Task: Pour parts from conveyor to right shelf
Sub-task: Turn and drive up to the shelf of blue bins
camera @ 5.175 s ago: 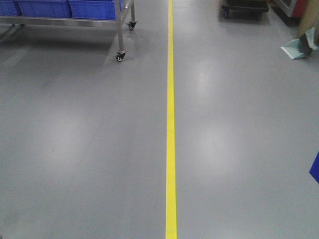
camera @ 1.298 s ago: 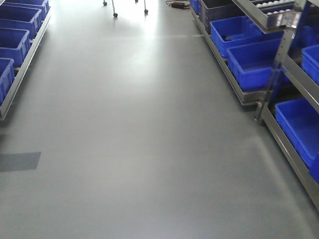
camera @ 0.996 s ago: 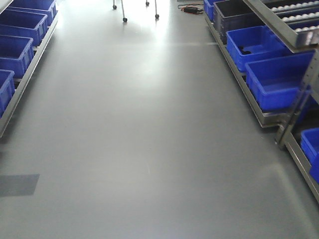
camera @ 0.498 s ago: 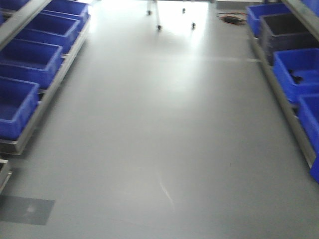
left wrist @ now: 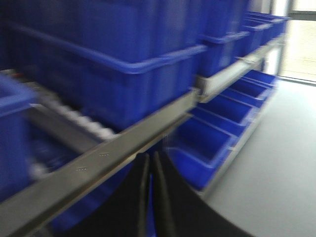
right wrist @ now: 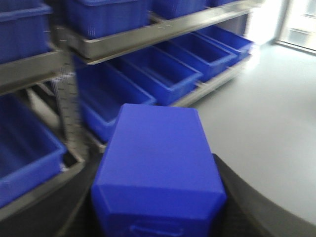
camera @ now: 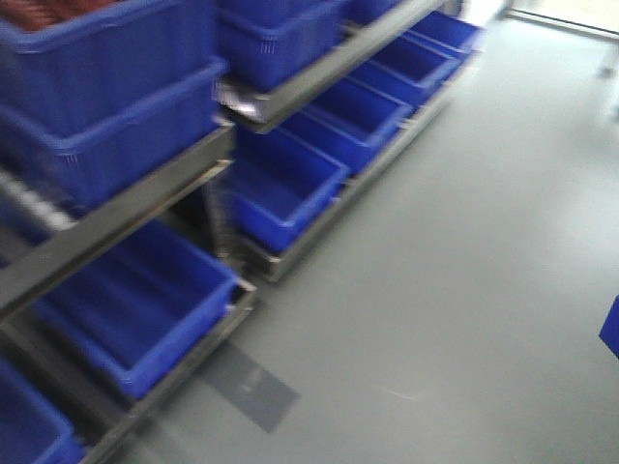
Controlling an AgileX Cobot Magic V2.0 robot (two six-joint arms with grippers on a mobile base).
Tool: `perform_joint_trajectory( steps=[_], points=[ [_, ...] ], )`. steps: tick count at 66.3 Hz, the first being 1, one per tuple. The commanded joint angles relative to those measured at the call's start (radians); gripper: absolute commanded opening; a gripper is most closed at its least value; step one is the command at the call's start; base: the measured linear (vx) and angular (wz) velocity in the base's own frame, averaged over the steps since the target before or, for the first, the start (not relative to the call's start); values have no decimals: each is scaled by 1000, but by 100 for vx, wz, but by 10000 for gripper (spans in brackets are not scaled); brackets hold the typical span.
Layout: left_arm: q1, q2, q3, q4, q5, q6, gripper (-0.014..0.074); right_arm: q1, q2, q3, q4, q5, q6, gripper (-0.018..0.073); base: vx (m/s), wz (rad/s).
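Beside the roller rack (left wrist: pixel 123 142), right pincer (right wrist: pixel 157 197) grips one blue box (right wrist: pixel 155 148) (left pincer (left wrist: pixel 150 170) clenched).

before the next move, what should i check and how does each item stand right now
1. blue box held in right gripper: ok
2. left gripper shut, nothing between its fingers: ok
3. pictures sharp enough to aim: not ok, all three blurred
4. free lane on the shelf: cannot tell, crates fill most of what shows
5. floor beside the shelf bare: ok
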State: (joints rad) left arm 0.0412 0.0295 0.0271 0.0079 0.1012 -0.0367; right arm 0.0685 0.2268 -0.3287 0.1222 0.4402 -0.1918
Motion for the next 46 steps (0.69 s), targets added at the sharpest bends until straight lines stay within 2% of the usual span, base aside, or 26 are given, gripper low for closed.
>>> perform_joint_trajectory(
  steps=[1, 25, 46],
  points=[
    [-5, 17, -20, -8, -79, -8, -6, -2, 9, -29, 1, -79, -8, -5, 25, 113],
    [-5, 17, -20, -8, -79, -8, -6, -2, 9, -29, 1, -79, -8, -5, 24, 100],
    [-5, 17, -20, -8, -79, -8, -6, -2, 9, -29, 1, -79, -8, -5, 21, 82]
  ],
)
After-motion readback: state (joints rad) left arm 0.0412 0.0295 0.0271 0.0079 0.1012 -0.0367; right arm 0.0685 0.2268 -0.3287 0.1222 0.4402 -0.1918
